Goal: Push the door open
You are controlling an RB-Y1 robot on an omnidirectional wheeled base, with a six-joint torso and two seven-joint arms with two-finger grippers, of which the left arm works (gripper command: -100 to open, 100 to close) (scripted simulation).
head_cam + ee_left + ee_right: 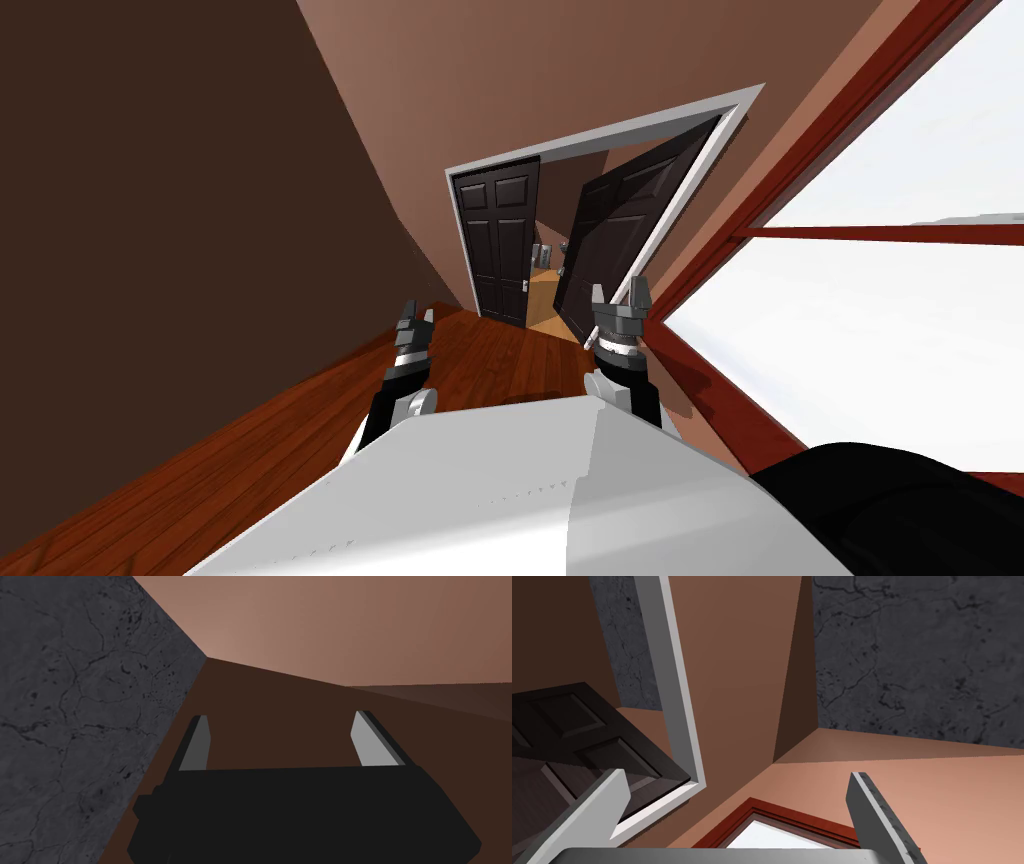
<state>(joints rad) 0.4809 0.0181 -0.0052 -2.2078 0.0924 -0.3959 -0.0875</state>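
A dark panelled double door stands in a white frame (735, 120) straight ahead. Its left leaf (500, 240) sits almost flush in the frame. Its right leaf (615, 235) is swung away from me, leaving a gap with orange floor (545, 295) beyond. My right gripper (620, 298) is raised in front of the frame's right post, short of the right leaf, fingers open and empty. In the right wrist view that gripper (739, 806) points up past the door's top (577, 736) and the frame's corner (682, 701). My left gripper (413, 318) hangs open to the left, apart from the door; the left wrist view shows it (285, 741) empty.
A large window with a red frame (850, 233) runs along the right wall close to my right arm. A brown wall (150, 200) closes the left side. Reddish wooden floor (480, 360) leads to the doorway.
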